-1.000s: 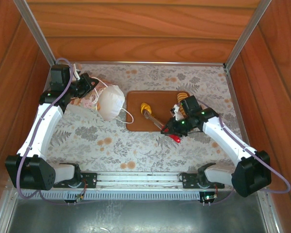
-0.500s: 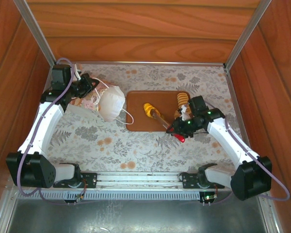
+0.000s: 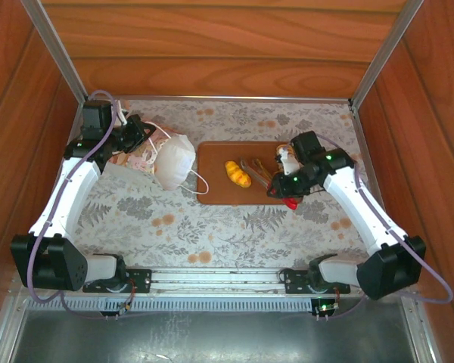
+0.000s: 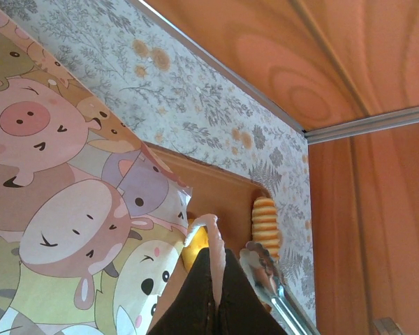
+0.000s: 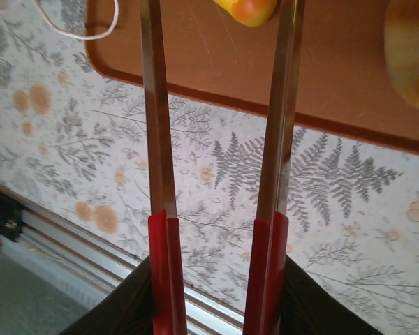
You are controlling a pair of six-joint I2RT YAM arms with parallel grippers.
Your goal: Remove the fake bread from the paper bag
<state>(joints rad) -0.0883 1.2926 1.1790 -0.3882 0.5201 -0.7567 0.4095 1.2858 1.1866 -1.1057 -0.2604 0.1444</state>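
The paper bag lies on its side at the left, white outside with cartoon animals printed on it. My left gripper is shut on its white cord handle. My right gripper, partly open, holds the red handles of metal tongs, whose arms stand spread apart over the tray with nothing between them. A yellow piece of fake bread lies loose on the brown tray, just left of the tong tips. A ridged loaf lies at the tray's far right.
Wooden walls close the patterned table in on three sides. The bag's second cord handle trails onto the tray's left edge. A metal rail carrying the arm bases runs along the near edge.
The right arm swung the tongs up and to the right across the tray, and the tongs spread. The yellow bread they held now lies free on the tray. The left arm stayed still.
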